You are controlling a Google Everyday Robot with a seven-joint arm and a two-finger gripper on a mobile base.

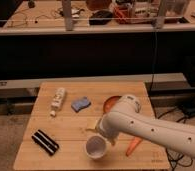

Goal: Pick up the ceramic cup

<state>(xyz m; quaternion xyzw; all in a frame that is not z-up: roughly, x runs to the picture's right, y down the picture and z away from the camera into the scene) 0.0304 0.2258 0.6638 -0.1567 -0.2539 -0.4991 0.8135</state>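
The pale wooden surface (66, 127) carries the ceramic cup (96, 148) upright near its front edge, along with a blue sponge (80, 104), a white bottle (57, 100) lying flat and a black bar (45, 142) (front left). The tool (96, 131) sits just behind the cup; whether it is clenched or released, I cannot tell. A cluttered workbench (91, 25) stands behind.

table (66, 125) | carries: white bottle (57, 98); blue sponge (80, 104); orange plate (110, 102); black bar (45, 142); ceramic cup (95, 147) | pincer (97, 131) at cup's far rim

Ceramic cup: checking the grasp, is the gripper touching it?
No. Camera view: the gripper sits right behind the ceramic cup; not touching it.
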